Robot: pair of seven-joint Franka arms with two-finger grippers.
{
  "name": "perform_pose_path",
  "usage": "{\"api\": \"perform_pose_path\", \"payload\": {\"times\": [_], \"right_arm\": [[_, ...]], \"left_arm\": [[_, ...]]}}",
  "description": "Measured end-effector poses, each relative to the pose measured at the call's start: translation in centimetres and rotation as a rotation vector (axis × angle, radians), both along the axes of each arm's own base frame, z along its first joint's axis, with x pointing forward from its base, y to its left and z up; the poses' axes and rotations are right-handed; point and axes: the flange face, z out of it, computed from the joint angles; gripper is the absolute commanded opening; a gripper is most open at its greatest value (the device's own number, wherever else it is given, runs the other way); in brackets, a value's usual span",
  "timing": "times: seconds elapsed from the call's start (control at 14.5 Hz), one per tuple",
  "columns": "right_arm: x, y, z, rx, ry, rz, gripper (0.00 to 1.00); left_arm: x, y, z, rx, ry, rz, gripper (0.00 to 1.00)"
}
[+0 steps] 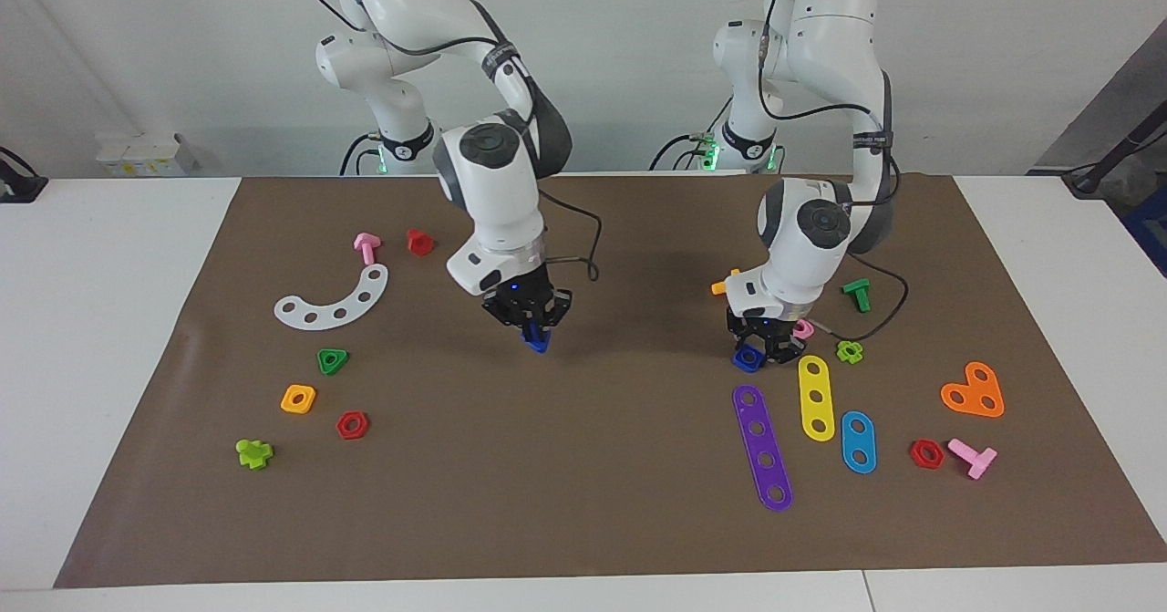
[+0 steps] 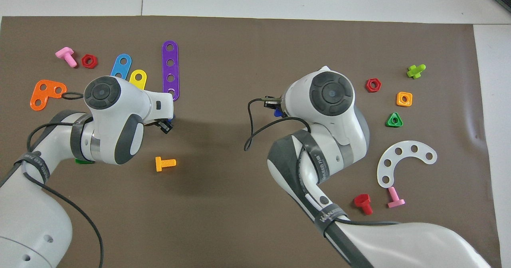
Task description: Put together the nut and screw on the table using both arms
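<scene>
Over the mat's (image 1: 583, 503) middle, the right hand (image 1: 533, 329) grasps the screw (image 1: 536, 342) aloft. Beside the purple strip (image 1: 762, 448), the left hand (image 1: 764, 349) clenches the nut (image 1: 748, 358), low at the surface.

A plain white wall (image 1: 620, 56) is seen at the robots' end. The white surface (image 1: 109, 256) is being covered by a brown mat (image 1: 583, 521). A small white box (image 1: 146, 154) is sitting against the wall. Even light throughout.
</scene>
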Motion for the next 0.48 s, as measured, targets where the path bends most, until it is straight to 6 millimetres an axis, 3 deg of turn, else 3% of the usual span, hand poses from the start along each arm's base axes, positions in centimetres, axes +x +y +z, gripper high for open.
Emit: {"api": "perform_pose_path", "payload": {"times": [0.21,0.48], "right_arm": [[-0.2,4.8,-3.9,-0.012,-0.025,-0.031,0.00],[-0.2,6.4,-6.5,-0.002,-0.037,-0.045,0.00]], "left_arm": [[0.0,0.1,0.0,0.000,0.002,0.020,0.31],[0.9,1.1,1.1,0.007,0.019,0.112,0.32]]}}
